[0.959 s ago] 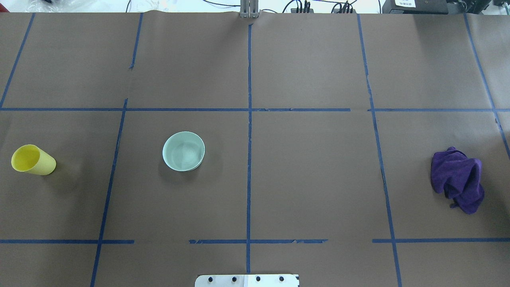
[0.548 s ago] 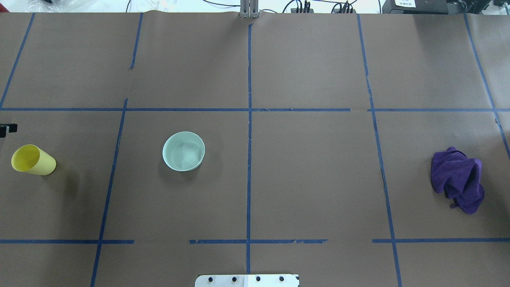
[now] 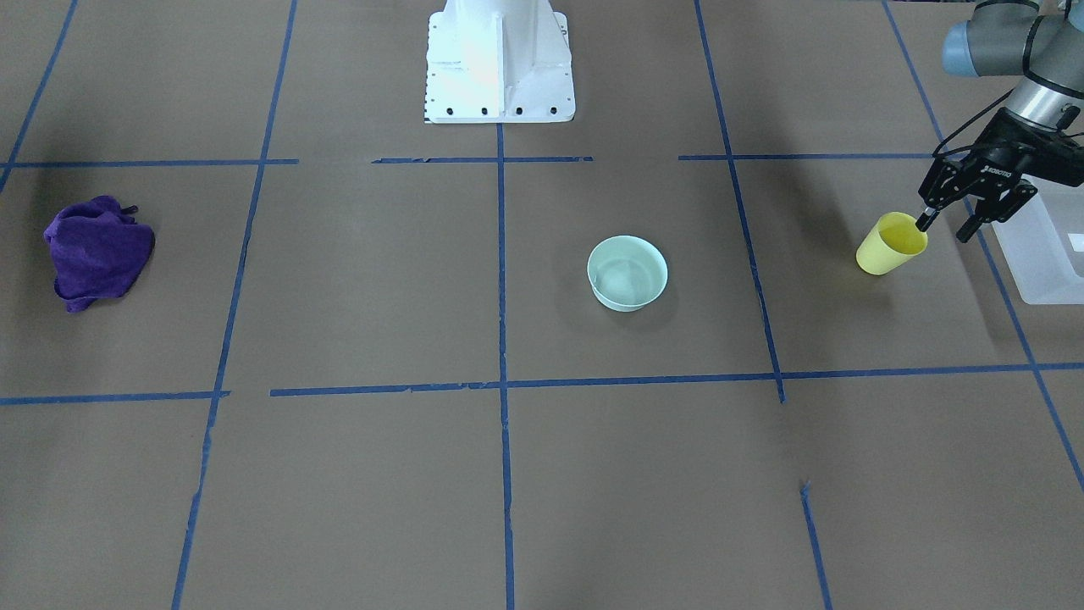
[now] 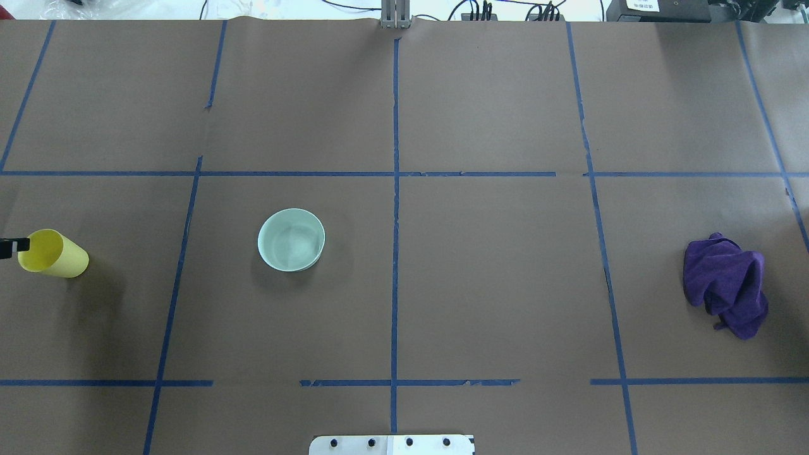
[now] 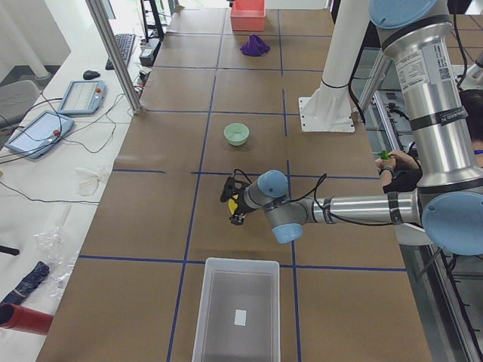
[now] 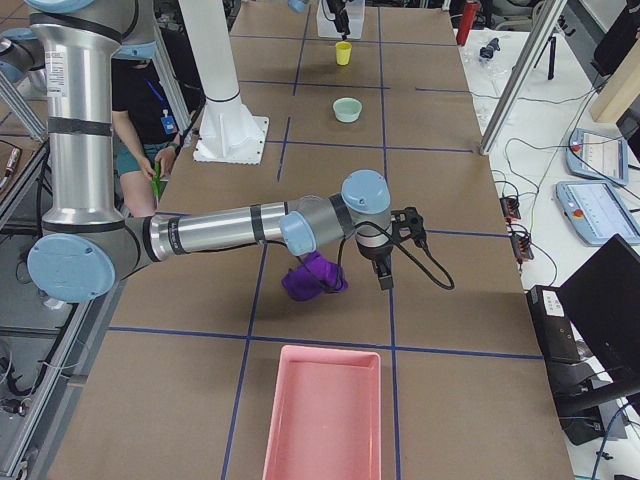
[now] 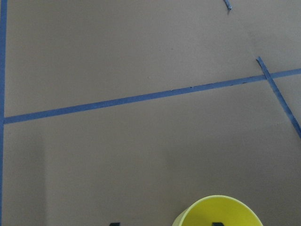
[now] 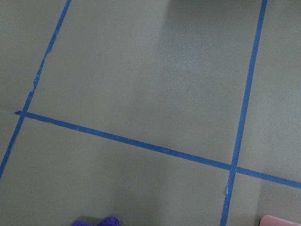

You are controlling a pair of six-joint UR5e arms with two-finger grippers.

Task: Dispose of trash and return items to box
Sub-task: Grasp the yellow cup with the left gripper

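Observation:
The yellow cup stands upright at the table's left end and also shows in the overhead view. My left gripper is open just above it. In the left wrist view one fingertip is over the cup's mouth and the other is outside the rim. The mint-green bowl stands alone near the middle. The translucent box is just beyond the cup, past the left gripper. My right gripper hovers beside the purple cloth; it is open.
The purple cloth lies crumpled at the table's right end. A pink tray sits beyond it at that end. The white robot base stands at the robot's edge. Blue tape lines grid the brown table.
A left fingertip came into the overhead view at its left edge and moved toward the robot until it reached the cup's rim. The cup, bowl and cloth have not moved.

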